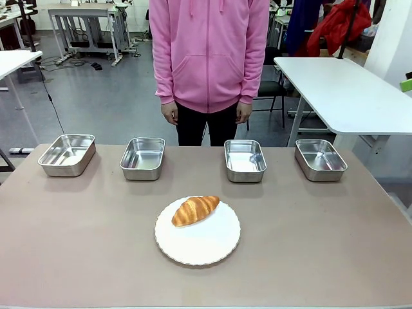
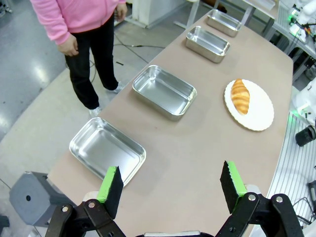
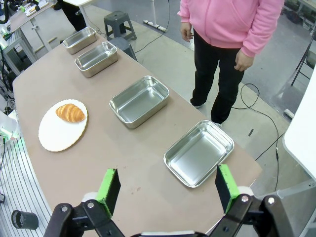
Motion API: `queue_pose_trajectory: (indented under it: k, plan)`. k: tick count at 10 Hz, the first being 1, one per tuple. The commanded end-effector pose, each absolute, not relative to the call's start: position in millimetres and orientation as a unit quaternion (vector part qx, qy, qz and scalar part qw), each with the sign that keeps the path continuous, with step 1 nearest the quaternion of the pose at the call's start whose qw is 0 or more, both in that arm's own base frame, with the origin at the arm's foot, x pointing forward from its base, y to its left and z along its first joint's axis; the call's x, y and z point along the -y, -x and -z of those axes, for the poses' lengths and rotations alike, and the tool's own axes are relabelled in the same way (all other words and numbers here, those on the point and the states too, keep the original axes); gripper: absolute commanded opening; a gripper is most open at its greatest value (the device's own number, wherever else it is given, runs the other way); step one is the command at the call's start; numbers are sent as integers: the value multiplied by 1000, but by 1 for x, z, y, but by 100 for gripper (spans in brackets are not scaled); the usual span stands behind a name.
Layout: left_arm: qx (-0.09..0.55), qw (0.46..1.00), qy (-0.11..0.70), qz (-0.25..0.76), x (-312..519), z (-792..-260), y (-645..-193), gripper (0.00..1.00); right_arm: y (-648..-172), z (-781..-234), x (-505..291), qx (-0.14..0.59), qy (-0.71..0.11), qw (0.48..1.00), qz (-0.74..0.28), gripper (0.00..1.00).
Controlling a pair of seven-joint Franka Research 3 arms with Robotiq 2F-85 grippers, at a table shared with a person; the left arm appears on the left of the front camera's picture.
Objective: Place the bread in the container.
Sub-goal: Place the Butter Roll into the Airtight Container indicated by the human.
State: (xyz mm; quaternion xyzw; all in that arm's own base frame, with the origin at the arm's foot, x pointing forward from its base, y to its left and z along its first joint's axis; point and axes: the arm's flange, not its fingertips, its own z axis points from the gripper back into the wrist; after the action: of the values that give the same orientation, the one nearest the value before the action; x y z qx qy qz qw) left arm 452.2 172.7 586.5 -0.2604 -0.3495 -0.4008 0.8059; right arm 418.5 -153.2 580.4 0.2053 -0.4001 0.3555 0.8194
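1. The table point(image 1: 77, 257), matte grey-brown with rounded corners, spreads out before me. A person point(image 1: 209, 51) in a soft pink hoodie stands at its far edge, arms hanging.
2. My left gripper point(image 2: 171, 180) hangs high over the table's left end, its green-padded fingers spread wide and gripping nothing.
3. My right gripper point(image 3: 167, 180) hangs over the right end, equally wide and empty.
4. Four steel trays point(image 1: 66, 154) point(image 1: 142, 158) point(image 1: 244, 159) point(image 1: 320, 159), shiny rectangles with rolled rims, line the far side, all empty.
5. The plate point(image 1: 206, 248), round, white and scallop-edged, sits mid-table, nearer me.
6. The croissant point(image 1: 195, 210), golden, ridged and glossy, lies on the plate's far-left part, apart from every tray.
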Motion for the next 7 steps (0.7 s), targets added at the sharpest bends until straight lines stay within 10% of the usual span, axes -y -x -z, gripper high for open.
queue_pose_trajectory:
  k: [1,7]
  plan:
    - [351,804,262,403,-172,-587,-452,100,-419,-580,152,409,-208,813,-358,100]
    - [351,804,262,403,-172,-587,-452,100,-419,-580,152,409,-208,813,-358,100]
